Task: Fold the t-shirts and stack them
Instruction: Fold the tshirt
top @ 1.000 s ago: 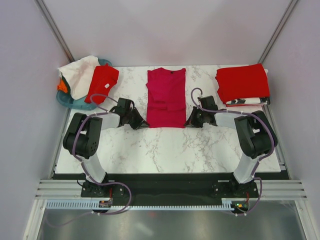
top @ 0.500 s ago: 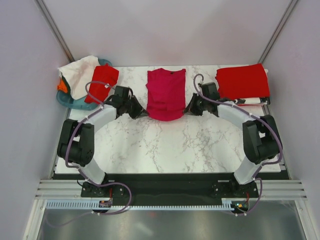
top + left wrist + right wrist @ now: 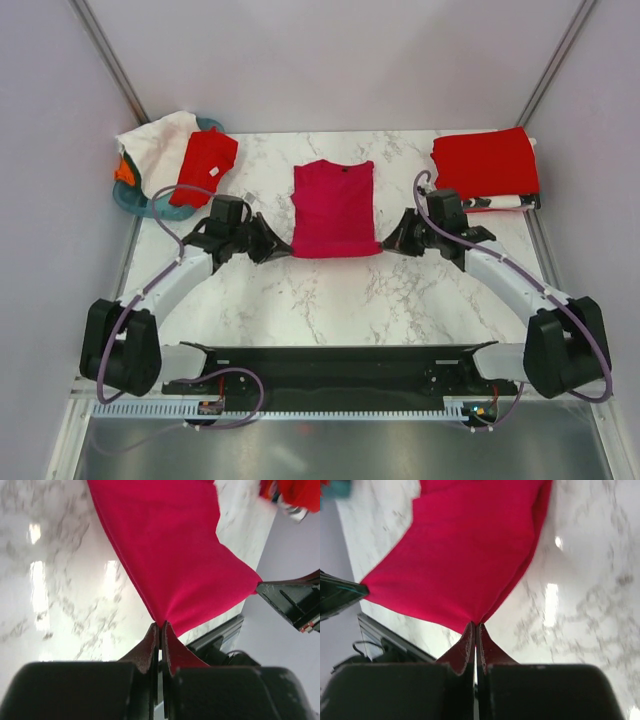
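basket [image 3: 133,203] — mostly covered | black-and-white shirt [image 3: 495,203] — mostly under red shirt [image 3: 485,165]

White marble-veined surface [image 3: 330,290]. Mid-width, nearer the far edge: crimson-magenta cloth t-shirt [image 3: 333,205]. Far right corner: folded bright red cloth t-shirt [image 3: 485,165] atop a black-and-white cloth t-shirt [image 3: 495,204]. Far left corner: round teal basket [image 3: 135,205], another bright red t-shirt [image 3: 205,165] draped from it onto the marble.

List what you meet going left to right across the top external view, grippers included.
white t-shirt → bright red t-shirt → left gripper → crimson t-shirt → right gripper → folded red t-shirt
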`<state>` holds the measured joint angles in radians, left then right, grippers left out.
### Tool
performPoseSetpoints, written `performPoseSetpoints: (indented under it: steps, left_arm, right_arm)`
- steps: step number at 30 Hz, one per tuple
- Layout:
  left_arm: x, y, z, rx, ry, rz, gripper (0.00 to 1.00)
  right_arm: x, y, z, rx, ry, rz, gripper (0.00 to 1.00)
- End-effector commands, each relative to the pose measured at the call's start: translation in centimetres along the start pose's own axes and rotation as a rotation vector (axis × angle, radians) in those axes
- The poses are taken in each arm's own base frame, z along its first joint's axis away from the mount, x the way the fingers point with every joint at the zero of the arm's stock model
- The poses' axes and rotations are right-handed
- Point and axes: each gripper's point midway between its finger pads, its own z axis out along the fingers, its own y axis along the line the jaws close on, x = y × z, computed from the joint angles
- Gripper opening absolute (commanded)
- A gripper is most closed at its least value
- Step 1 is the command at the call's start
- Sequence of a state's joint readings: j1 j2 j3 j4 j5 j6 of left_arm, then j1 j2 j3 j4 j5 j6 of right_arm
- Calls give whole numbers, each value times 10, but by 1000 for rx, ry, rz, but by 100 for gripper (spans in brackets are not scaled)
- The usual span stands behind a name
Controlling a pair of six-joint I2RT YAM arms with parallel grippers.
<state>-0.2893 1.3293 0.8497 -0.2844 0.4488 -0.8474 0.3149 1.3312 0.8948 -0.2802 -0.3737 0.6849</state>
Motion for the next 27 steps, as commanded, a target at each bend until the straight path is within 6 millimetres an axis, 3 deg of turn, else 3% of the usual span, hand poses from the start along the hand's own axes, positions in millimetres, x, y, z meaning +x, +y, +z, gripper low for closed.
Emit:
performPoseSetpoints:
  steps: [1, 2, 5, 7, 10, 16, 20, 27]
  left_arm:
    - [32, 1, -20, 38, 44, 32, 2]
    - [49, 8, -21, 28, 76, 31, 2]
    - [77, 5, -33, 70, 115, 18, 2]
    - [86, -5, -46, 124, 121, 4, 2]
    - [86, -16, -56, 163, 110, 0, 2]
    - [62, -44, -55, 190, 95, 11, 2]
    - [31, -59, -48, 181, 53, 17, 2]
    - [-20, -64, -34, 162, 4, 2, 2]
  right_arm:
    - [27, -5, -25, -12, 17, 17, 0]
    - [33, -7, -29, -11, 18, 19, 0]
    - [48, -10, -47, -17, 14, 21, 0]
    - [53, -9, -58, -25, 4, 17, 0]
    - [46, -5, -68, -22, -40, 8, 0]
    - [7, 12, -67, 1, -112, -25, 0]
    - [-22, 18, -55, 41, -141, -38, 0]
    - [-75, 36, -27, 61, -163, -72, 0]
